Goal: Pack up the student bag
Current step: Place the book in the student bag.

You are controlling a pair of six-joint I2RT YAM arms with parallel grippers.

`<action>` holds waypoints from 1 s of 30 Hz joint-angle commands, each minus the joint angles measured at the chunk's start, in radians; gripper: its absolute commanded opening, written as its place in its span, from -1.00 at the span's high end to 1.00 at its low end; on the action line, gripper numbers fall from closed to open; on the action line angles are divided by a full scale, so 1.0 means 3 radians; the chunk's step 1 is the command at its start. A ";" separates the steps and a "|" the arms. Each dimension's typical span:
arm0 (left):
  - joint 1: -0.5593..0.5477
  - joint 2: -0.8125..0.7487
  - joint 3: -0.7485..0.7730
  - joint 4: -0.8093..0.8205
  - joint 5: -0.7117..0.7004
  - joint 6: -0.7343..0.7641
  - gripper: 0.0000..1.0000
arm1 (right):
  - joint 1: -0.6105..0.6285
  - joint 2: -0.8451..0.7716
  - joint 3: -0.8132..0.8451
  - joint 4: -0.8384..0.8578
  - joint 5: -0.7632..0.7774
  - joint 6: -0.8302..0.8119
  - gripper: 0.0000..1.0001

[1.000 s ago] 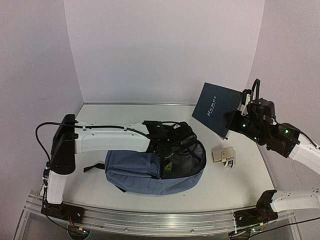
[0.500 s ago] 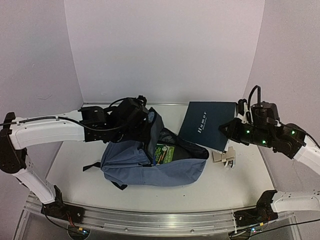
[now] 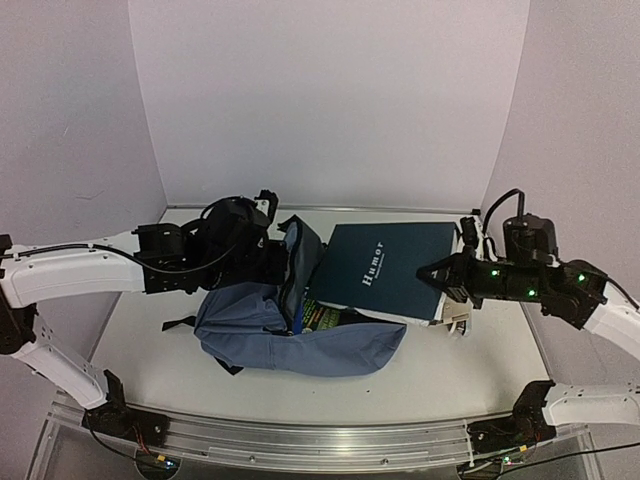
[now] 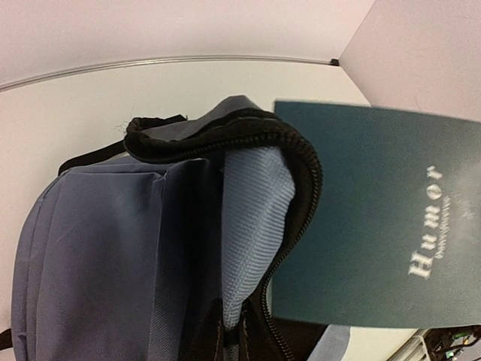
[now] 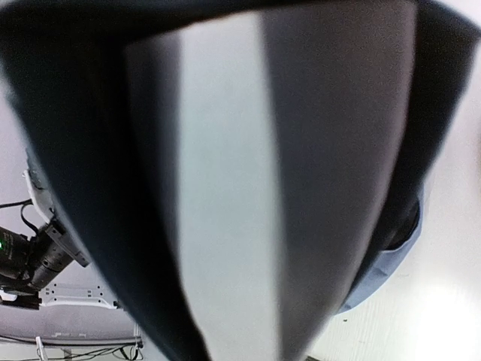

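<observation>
- We see the student bag (image 3: 330, 352), slate-blue with black zippers, lying on the desk (image 3: 450, 380), mouth gaping.
- The left jaws, pressed together, pinch its raised zipper rim (image 4: 263, 135).
- The right jaws pinch a dark teal book (image 3: 385, 270) over that mouth.

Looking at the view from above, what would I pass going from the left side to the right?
left arm → student bag → dark teal book titled Humor → right gripper, clamped on the book's edge → right arm
</observation>
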 commanded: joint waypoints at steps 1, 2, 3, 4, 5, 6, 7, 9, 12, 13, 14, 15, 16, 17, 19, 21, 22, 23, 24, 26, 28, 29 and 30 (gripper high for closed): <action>0.0025 -0.0317 -0.0109 0.0528 0.0139 0.0215 1.00 | 0.0019 0.0069 -0.0175 0.0564 -0.0457 0.0291 1.00; 0.0025 -0.0365 -0.0159 0.0603 0.0177 0.0257 1.00 | 0.0021 0.0063 -0.0197 0.0566 -0.0467 0.0302 1.00; 0.0025 -0.0414 -0.0200 0.0686 0.0220 0.0301 1.00 | 0.0021 0.0063 -0.0219 0.0567 -0.0483 0.0308 1.00; 0.0025 -0.0458 -0.0256 0.0760 0.0265 0.0357 1.00 | 0.0021 0.0068 -0.0237 0.0569 -0.0505 0.0309 1.00; 0.0026 -0.0509 -0.0294 0.0833 0.0319 0.0415 1.00 | 0.0021 0.0094 -0.0258 0.0581 -0.0540 0.0312 1.00; 0.0026 -0.0539 -0.0310 0.0873 0.0356 0.0453 1.00 | 0.0025 0.0149 -0.0280 0.0614 -0.0584 0.0329 1.00; 0.0025 -0.0572 -0.0317 0.0899 0.0379 0.0486 1.00 | 0.0032 0.0198 -0.0304 0.0669 -0.0647 0.0351 1.00; 0.0026 -0.0635 -0.0323 0.0935 0.0410 0.0534 1.00 | 0.0065 0.0284 -0.0366 0.0784 -0.0733 0.0417 1.00; 0.0025 -0.0694 -0.0350 0.0961 0.0419 0.0574 1.00 | 0.0090 0.0331 -0.0419 0.0904 -0.0770 0.0519 1.00; 0.0025 -0.0707 -0.0357 0.0961 0.0415 0.0583 1.00 | 0.0093 0.0337 -0.0426 0.0913 -0.0769 0.0542 1.00; 0.0030 -0.0720 -0.0369 0.0961 0.0405 0.0583 1.00 | 0.0089 0.0347 -0.0430 0.0914 -0.0762 0.0571 1.00; 0.0030 -0.0726 -0.0379 0.0955 0.0402 0.0571 1.00 | 0.0089 0.0352 -0.0433 0.0916 -0.0757 0.0599 1.00; 0.0033 -0.0729 -0.0390 0.0944 0.0405 0.0552 0.99 | 0.0092 0.0361 -0.0448 0.0926 -0.0756 0.0629 1.00; 0.0035 -0.0732 -0.0402 0.0933 0.0408 0.0523 1.00 | 0.0093 0.0369 -0.0465 0.0955 -0.0753 0.0660 1.00; 0.0039 -0.0731 -0.0436 0.0927 0.0430 0.0460 0.99 | 0.0093 0.0387 -0.0509 0.1096 -0.0767 0.0740 1.00; 0.0041 -0.0721 -0.0459 0.0921 0.0480 0.0405 1.00 | 0.0093 0.0422 -0.0609 0.1514 -0.0865 0.0907 1.00; 0.0042 -0.0714 -0.0462 0.0902 0.0496 0.0375 1.00 | 0.0095 0.0444 -0.0648 0.1697 -0.0922 0.1000 1.00; 0.0041 -0.0708 -0.0462 0.0871 0.0497 0.0342 0.97 | 0.0109 0.0470 -0.0665 0.1864 -0.0954 0.1054 1.00; 0.0041 -0.0703 -0.0464 0.0838 0.0496 0.0307 0.92 | 0.0124 0.0497 -0.0674 0.2012 -0.0981 0.1098 1.00; 0.0048 -0.0703 -0.0482 0.0806 0.0503 0.0240 0.66 | 0.0175 0.0547 -0.0591 0.2047 -0.0959 0.1063 1.00; 0.0054 -0.0705 -0.0498 0.0807 0.0555 0.0188 0.30 | 0.0226 0.0580 -0.0498 0.2049 -0.0918 0.0997 1.00; 0.0060 -0.0699 -0.0499 0.0813 0.0585 0.0168 0.13 | 0.0243 0.0594 -0.0473 0.2049 -0.0896 0.0975 1.00; 0.0065 -0.0688 -0.0495 0.0816 0.0608 0.0145 -0.04 | 0.0259 0.0614 -0.0449 0.2049 -0.0878 0.0951 1.00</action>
